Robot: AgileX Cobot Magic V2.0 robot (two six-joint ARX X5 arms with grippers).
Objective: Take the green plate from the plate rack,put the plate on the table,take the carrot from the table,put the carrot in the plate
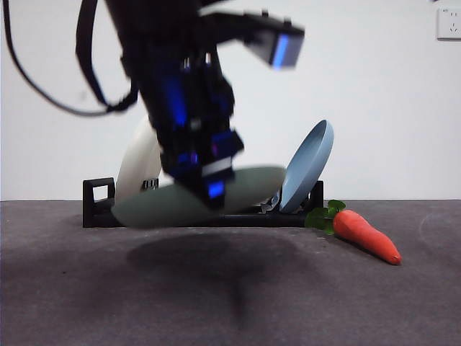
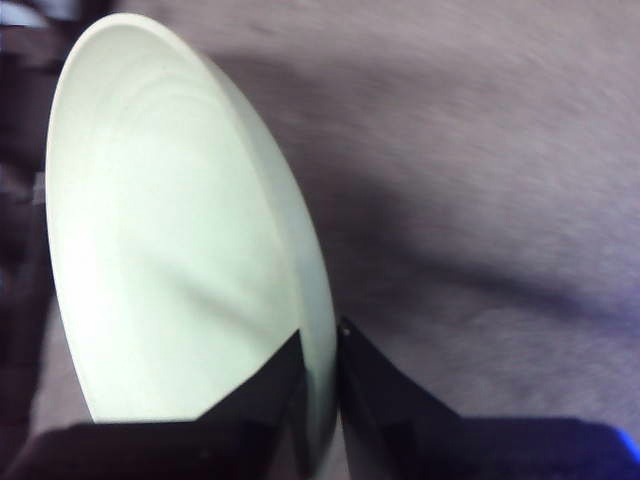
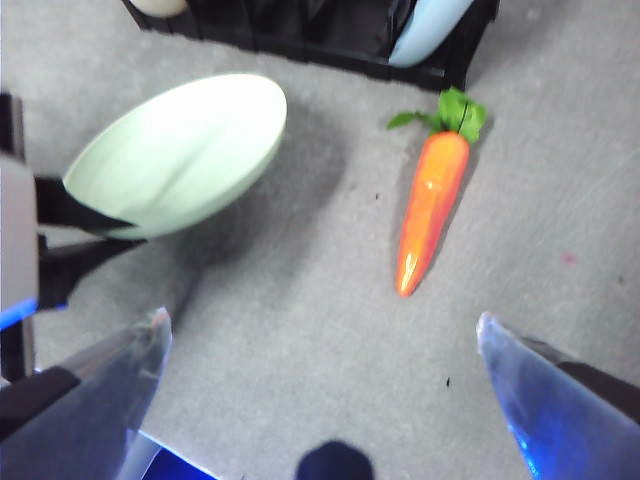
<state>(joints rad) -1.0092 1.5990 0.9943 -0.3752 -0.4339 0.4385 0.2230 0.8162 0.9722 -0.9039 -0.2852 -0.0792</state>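
Note:
My left gripper (image 1: 214, 189) is shut on the rim of the green plate (image 1: 155, 205) and holds it tilted, a little above the table (image 1: 230, 288), in front of the plate rack (image 1: 97, 202). The left wrist view shows its jaws pinching the plate's rim (image 2: 180, 230). The carrot (image 1: 365, 236) lies on the table to the right of the rack, leaves toward the rack. My right gripper (image 3: 320, 345) is open and empty, hovering above the table near the carrot (image 3: 430, 205); the plate also shows in the right wrist view (image 3: 180, 150).
A cream-white plate (image 1: 137, 162) stands in the rack's left part and a blue plate (image 1: 310, 162) leans in its right end. A white wall with a socket (image 1: 448, 21) is behind.

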